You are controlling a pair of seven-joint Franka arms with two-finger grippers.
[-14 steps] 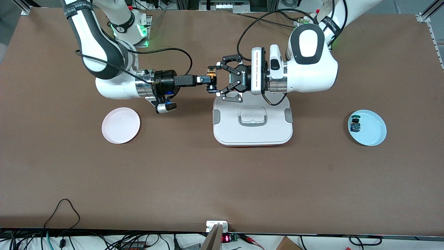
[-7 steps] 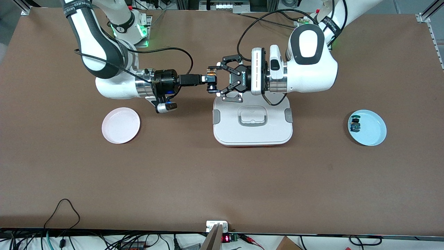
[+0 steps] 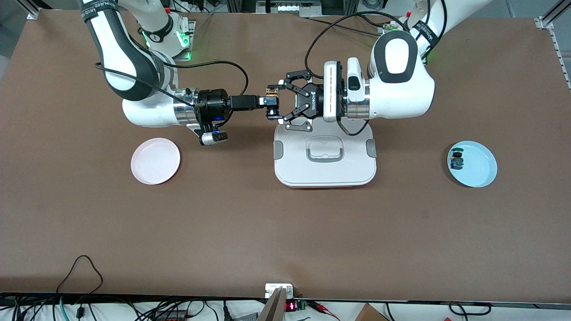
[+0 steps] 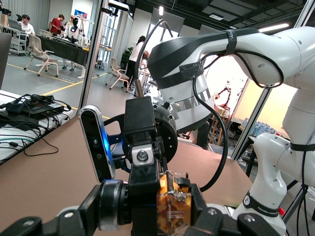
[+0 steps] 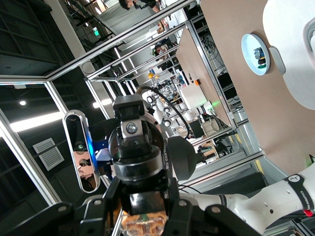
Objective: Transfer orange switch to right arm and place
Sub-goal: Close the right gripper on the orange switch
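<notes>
1. In the front view, the slim black right gripper point(image 3: 271, 101) on the silver-cuffed right arm point(image 3: 134, 67) is clamped on the tiny orange switch point(image 3: 270, 92), held in the air just over the table edge of the white lidded box point(image 3: 324, 156) nearest the robot bases. The open-linkage black left gripper point(image 3: 282, 101) meets it tip to tip from the other end; its fingers stand around the same switch, and whether they still press it cannot be told. A round pale pink plate point(image 3: 155, 161) lies toward the right arm's end of the brown table point(image 3: 285, 232), and a round light blue plate point(image 3: 478, 167) holding a small blue-and-green-topped switch point(image 3: 457, 160) lies toward the left arm's end.
2. In the left wrist view, the switch point(image 4: 173, 206) sits between the left gripper's fingertips point(image 4: 206, 219), with the right gripper point(image 4: 142, 162) closed on it.
3. In the right wrist view, the switch point(image 5: 142, 223) shows at the frame's lower edge between the black fingers point(image 5: 106, 206), the left gripper point(image 5: 140, 162) facing the camera.
</notes>
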